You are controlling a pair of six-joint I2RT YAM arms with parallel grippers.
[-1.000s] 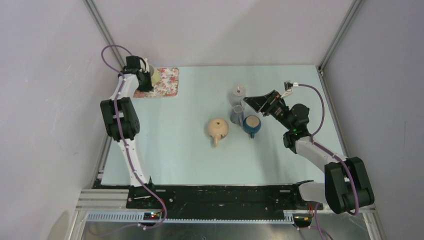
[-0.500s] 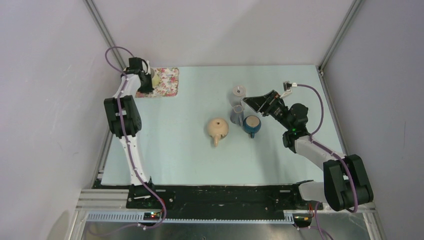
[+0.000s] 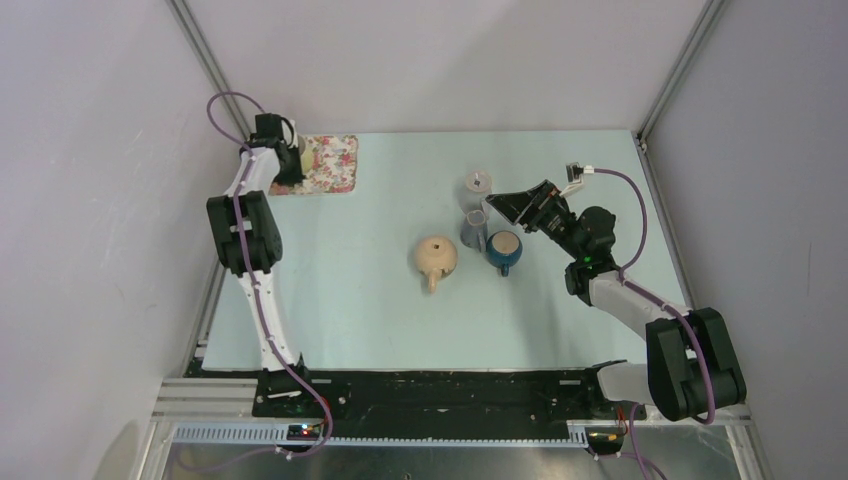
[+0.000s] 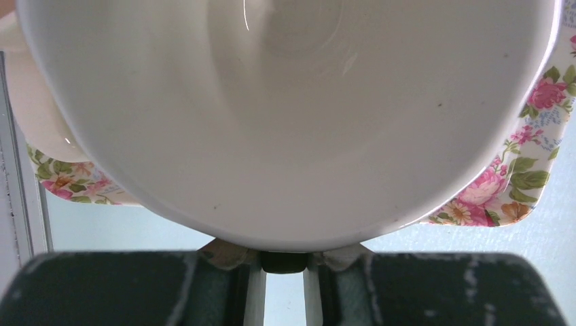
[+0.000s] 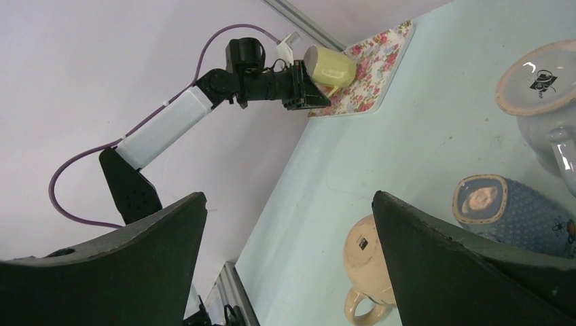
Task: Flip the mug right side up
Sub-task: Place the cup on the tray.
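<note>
Now that the cream mug (image 5: 331, 66) is over at the floral mat (image 3: 335, 165) at the far left corner of the table (image 3: 370, 300), the turn looks all but complete. From the right wrist view it stands about upright, with its handle out to the side. Whether any part of it touches the mat cannot be told. The left wrist view looks straight into its pale glazed inside, so its mouth faces about straight up.

The left gripper (image 4: 282, 261) holds the mug at the rim. Its jaws stand narrow, pinching the wall between them, one finger inside and one outside as far as can be seen.

What is done, then, is the pick-up and the rotation; whether the setting down is done too cannot be told. By my judgement, what is left after that is to let go and back away.

Farther out, near the middle of the table, a tan mug (image 3: 437, 255) sits base up with its handle toward the near edge. A blue mug (image 3: 503, 250) stands just to the right of it, with two greyish cups behind. The right gripper (image 5: 289, 197) hovers near that group with its jaws spread wide and nothing between them. It takes no part in the turn.
</note>
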